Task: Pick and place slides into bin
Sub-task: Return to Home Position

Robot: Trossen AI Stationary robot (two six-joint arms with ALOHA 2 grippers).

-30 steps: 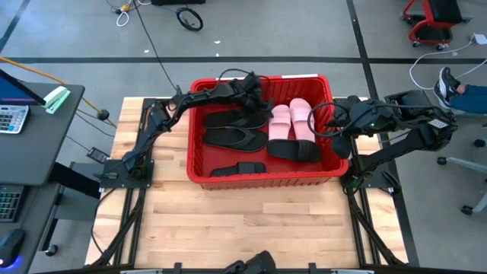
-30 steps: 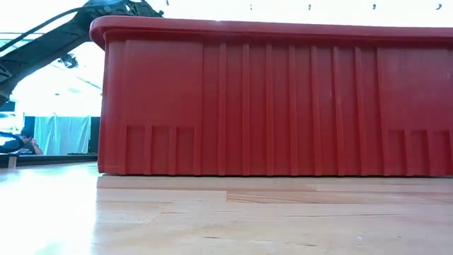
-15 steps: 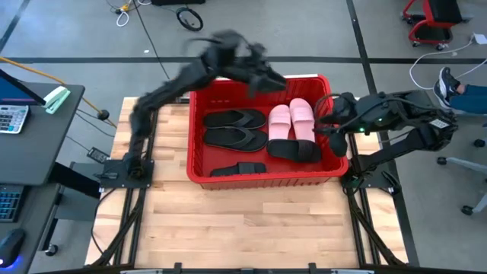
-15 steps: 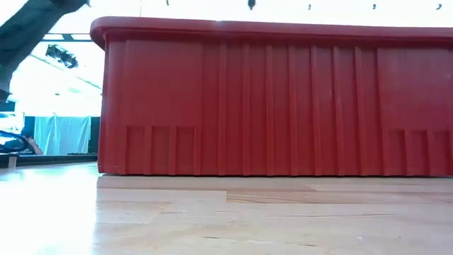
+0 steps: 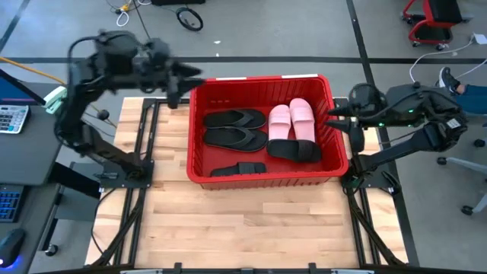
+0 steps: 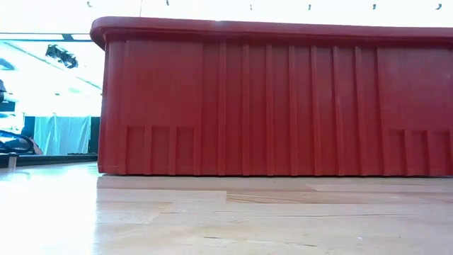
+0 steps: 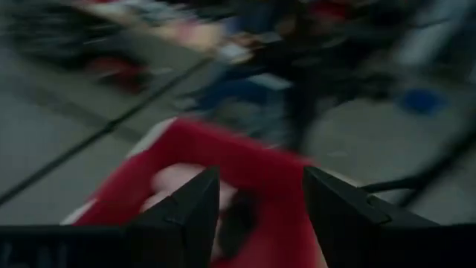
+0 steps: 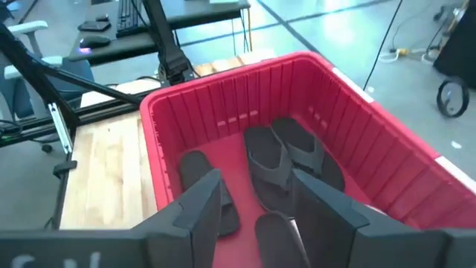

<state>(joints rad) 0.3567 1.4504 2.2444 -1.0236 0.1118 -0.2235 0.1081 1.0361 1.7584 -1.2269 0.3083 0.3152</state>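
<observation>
The red bin (image 5: 199, 129) stands on the wooden table; its near wall (image 6: 283, 106) fills the low view. Inside lie two black flip-flops (image 5: 234, 128), two pink slides (image 5: 291, 119) and two black slides (image 5: 294, 150), (image 5: 238, 169) one lying across the ends of the pink slides. My left gripper (image 5: 190, 76) is open and empty, raised outside the bin's far left corner. My right gripper (image 5: 335, 120) is open and empty at the bin's right rim. The right wrist view shows the flip-flops (image 8: 286, 156) beyond its fingers.
Bare wooden table (image 5: 251, 221) lies in front of the bin and on its left side (image 5: 163, 144). A desk with a calculator (image 5: 11, 118) stands off the table's left. A person's shoe (image 5: 447, 80) shows beyond the right arm.
My left gripper has risen out of the bin, where it hung over the flip-flops, and swung toward the table's far left, clear of the rim. My right gripper has risen a little at the bin's right rim. The slides lie as before.
</observation>
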